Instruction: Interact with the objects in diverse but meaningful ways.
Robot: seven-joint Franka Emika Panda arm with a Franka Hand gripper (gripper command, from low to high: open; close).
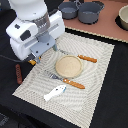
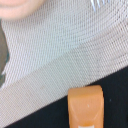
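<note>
My gripper (image 1: 35,58) hangs low over the left edge of the striped placemat (image 1: 95,85), mostly hidden under the arm's white body. A yellow-orange block (image 1: 33,62) peeks out right at its tip. In the wrist view the block (image 2: 86,106) is close up, over the mat's edge and the black table. The jaws are open and do not hold it. A white fish (image 1: 55,92) lies on the mat's near edge. A thin dark-brown sausage (image 1: 19,73) lies on the black table off the mat, toward the exterior view's left.
A tan plate (image 1: 68,66) sits mid-mat, with an orange-handled knife (image 1: 87,58) behind it and an orange-handled fork (image 1: 70,81) in front. Two grey pots (image 1: 90,12) and a bowl (image 1: 123,17) stand on the wooden surface at the back.
</note>
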